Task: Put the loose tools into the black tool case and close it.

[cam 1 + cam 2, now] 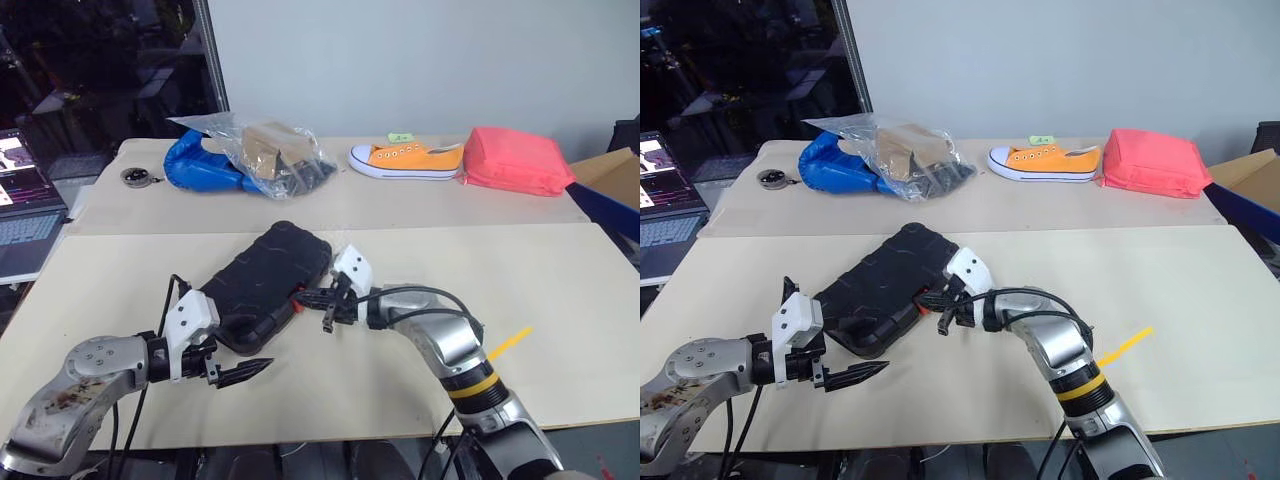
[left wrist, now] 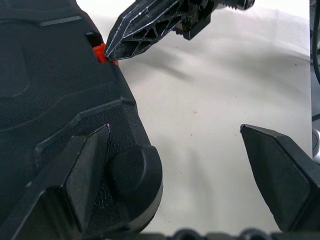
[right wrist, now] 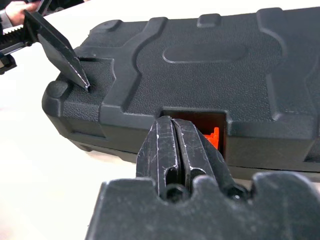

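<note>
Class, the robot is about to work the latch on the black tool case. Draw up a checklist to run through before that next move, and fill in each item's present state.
1. Black tool case lid down: ok.
2. Right gripper shut, tips at the orange latch: ok.
3. Latch fully snapped: cannot tell.
4. Left gripper open, one finger on the case's corner: ok.
5. Loose tools all inside: cannot tell.

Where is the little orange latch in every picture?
Left eye view: orange latch on the black tool case's near edge, by the right gripper.
Right eye view: same spot.
Left wrist view: upper left, under the fingertips.
Right wrist view: centre, in the case's recess.
Shared landmark: the shut right gripper.
</note>
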